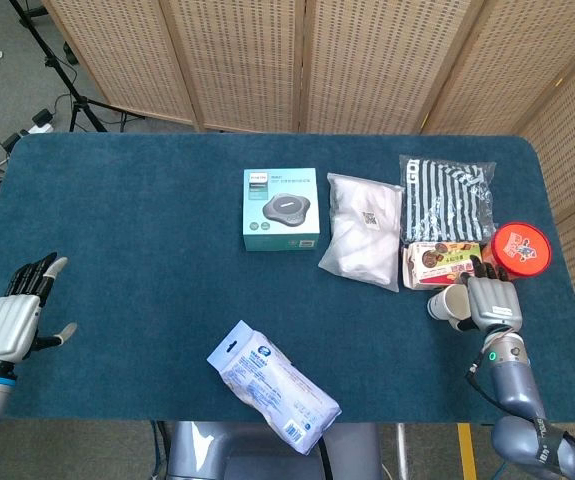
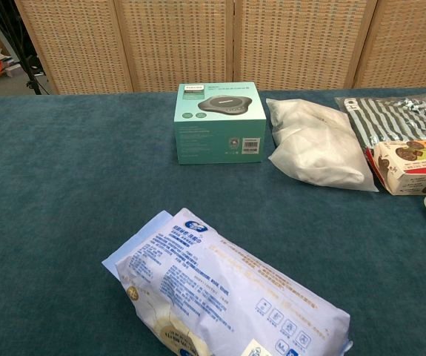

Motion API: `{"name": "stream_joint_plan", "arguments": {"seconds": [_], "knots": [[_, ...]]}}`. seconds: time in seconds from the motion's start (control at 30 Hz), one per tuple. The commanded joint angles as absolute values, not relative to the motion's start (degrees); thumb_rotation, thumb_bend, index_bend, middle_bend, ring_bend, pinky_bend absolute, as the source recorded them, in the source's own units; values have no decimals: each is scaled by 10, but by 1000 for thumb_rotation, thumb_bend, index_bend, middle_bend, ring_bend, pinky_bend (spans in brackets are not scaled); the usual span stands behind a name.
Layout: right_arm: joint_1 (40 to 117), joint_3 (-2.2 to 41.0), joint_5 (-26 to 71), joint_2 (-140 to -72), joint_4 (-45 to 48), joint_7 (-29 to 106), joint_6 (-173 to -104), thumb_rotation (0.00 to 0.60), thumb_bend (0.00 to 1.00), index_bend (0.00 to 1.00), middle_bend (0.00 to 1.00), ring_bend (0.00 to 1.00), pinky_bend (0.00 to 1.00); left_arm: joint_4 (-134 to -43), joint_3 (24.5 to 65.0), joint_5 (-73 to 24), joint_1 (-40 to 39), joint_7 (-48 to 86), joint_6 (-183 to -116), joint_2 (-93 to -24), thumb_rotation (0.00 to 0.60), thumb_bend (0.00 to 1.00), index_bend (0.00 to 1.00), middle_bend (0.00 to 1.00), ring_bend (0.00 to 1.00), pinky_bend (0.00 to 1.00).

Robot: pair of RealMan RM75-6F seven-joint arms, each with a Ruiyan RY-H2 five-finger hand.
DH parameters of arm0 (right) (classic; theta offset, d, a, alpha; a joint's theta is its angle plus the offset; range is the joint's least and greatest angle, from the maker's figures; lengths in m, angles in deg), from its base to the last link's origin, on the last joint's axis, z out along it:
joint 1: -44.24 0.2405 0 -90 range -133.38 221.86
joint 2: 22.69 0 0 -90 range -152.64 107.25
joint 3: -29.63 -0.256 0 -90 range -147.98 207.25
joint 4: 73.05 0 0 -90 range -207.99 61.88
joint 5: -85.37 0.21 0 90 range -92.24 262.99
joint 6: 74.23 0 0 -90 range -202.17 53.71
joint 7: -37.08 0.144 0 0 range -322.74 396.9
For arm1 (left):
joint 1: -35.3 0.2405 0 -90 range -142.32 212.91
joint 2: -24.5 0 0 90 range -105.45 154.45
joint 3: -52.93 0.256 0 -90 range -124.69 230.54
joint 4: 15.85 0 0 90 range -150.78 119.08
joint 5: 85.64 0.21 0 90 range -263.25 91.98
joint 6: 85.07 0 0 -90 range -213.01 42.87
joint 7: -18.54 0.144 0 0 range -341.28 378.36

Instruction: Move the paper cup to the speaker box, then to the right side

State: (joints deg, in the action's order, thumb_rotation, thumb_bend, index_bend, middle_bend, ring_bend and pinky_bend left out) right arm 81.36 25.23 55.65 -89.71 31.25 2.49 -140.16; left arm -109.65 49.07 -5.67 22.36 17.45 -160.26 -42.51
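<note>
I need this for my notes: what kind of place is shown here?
Probably an indoor lab or studio set up for recording. A blue-covered table stands in front of woven folding screens, and tripod legs with cables lie on the floor at the far left.

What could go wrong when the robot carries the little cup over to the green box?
The right hand holds the paper cup tilted on its side, so it might slip out or get squashed by the fingers. The snack box and white bag lie between the cup and the speaker box, so a low carry could bump them. The speaker box top is small, so the cup could tip off.
</note>
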Motion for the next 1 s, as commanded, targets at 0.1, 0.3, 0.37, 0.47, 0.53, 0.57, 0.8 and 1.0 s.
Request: {"name": "stream_joint_plan", "arguments": {"seconds": [0.1, 0.3, 0.37, 0.47, 0.53, 0.57, 0.8, 1.0], "knots": [[813, 251, 558, -901, 310, 23, -1401, 600, 260, 302, 0, 0, 0, -1097, 491, -57, 224, 174, -1603, -424, 600, 230, 0, 0, 0, 0], [812, 251, 559, -903, 308, 22, -1395, 600, 217, 229, 0, 0, 0, -1097, 490, -56, 224, 172, -1603, -424, 600, 230, 0, 0, 0, 0], [812, 251, 558, -903, 307, 23, -1393, 600, 197, 196, 0, 0, 0, -1098, 490, -56, 224, 171, -1604, -423, 600, 231, 0, 0, 0, 0], [811, 250, 557, -906, 304, 24, -1393, 600, 149, 108, 0, 0, 0, -1098, 491, -55, 224, 170, -1604, -423, 600, 231, 0, 0, 0, 0], [810, 250, 557, -909, 301, 24, -1395, 600, 122, 59, 0, 0, 0, -1098, 490, -56, 224, 170, -1604, -422, 600, 231, 0, 0, 0, 0], [810, 249, 555, -910, 300, 25, -1396, 600, 108, 37, 0, 0, 0, -1098, 490, -56, 224, 170, -1604, -422, 600, 231, 0, 0, 0, 0], [806, 250, 540, -908, 307, 13, -1420, 600, 36, 0, 0, 0, 0, -1099, 489, -58, 225, 168, -1604, -421, 600, 231, 0, 0, 0, 0], [791, 253, 488, -883, 366, 2, -1480, 600, 25, 0, 0, 0, 0, -1099, 488, -61, 226, 169, -1604, -419, 600, 224, 0, 0, 0, 0]]}}
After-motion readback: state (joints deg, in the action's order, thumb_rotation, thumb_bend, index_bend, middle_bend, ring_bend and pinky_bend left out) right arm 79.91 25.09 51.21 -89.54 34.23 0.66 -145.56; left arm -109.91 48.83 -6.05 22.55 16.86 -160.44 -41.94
